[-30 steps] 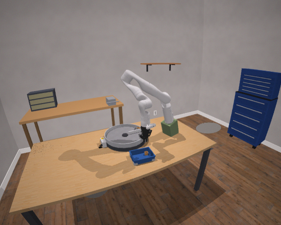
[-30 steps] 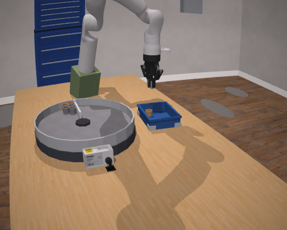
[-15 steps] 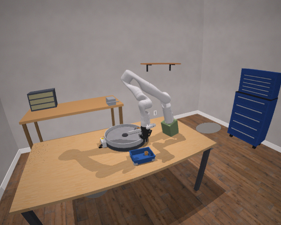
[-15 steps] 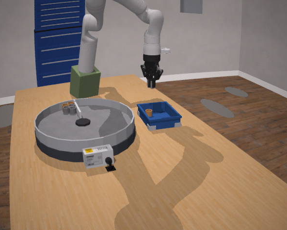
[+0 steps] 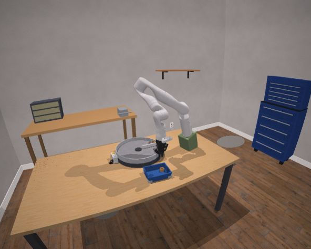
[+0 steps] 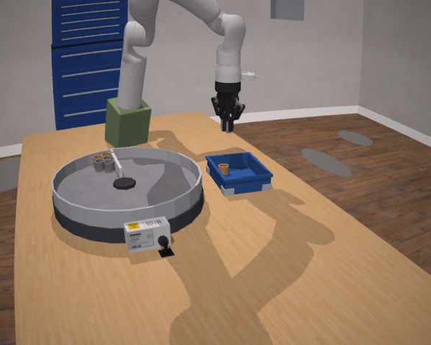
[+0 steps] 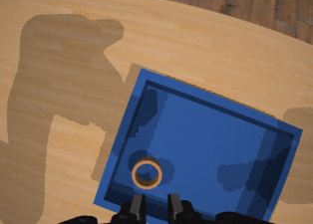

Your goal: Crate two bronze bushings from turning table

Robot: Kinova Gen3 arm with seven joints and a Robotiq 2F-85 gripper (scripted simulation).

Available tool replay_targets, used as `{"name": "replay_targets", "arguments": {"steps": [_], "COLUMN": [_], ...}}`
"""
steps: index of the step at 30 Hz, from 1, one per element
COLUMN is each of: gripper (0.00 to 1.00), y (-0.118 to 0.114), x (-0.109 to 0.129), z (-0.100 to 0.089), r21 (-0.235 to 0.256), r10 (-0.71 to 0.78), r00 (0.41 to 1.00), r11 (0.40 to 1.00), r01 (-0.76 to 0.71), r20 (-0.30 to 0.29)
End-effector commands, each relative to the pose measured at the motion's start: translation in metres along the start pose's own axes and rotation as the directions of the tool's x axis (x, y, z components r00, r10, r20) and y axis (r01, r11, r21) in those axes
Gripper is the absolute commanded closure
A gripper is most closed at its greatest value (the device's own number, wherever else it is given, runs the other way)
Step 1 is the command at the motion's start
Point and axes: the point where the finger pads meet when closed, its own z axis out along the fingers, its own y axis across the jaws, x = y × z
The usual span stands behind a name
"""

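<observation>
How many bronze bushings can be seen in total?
3. One stands in the blue crate: bronze bushing. Two sit on the turning table by its divider: and, behind grey bushings; more may be hidden.

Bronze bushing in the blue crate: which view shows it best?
Wrist view: the small bronze bushing appears from straight above, its open ring clear in the blue plastic crate corner. Exterior view shows it upright from the side; top view shows only a tiny speck.
</observation>
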Motion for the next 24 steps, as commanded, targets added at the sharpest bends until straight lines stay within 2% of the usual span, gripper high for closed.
{"name": "replay_targets", "arguments": {"steps": [1, 10, 15, 24], "gripper": [0.84, 0.84, 0.86, 0.86], "y": [0.0, 0.0, -0.029, -0.029], "x": [0.0, 0.0, -0.05, -0.05], "z": [0.0, 0.0, 0.001, 0.001], "r21": [-0.001, -0.001, -0.002, -0.002], "r10": [0.0, 0.0, 0.204, 0.204], "r00": [1.0, 1.0, 0.979, 0.979], "r11": [1.0, 1.0, 0.979, 0.979], "r01": [0.0, 0.0, -0.204, -0.204], "r20": [0.0, 0.0, 0.0, 0.0]}}
